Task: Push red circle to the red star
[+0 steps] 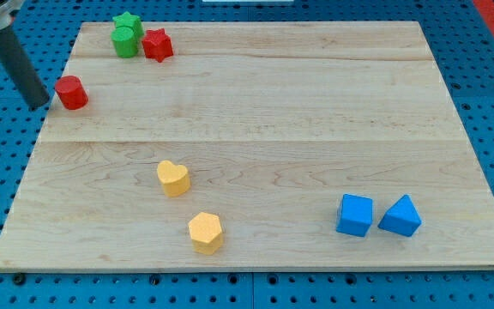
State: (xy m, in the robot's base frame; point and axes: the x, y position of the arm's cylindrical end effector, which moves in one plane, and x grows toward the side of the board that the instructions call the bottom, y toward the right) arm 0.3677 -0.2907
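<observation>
The red circle stands near the board's left edge, toward the view's top. The red star sits up and to the right of it, near the top edge. My tip is at the end of the dark rod, just left of the red circle and close to it, at the board's left edge. I cannot tell whether it touches the circle.
A green circle and a green star sit close to the red star's left side. A yellow heart and a yellow hexagon lie lower middle. A blue cube and a blue triangle block lie lower right.
</observation>
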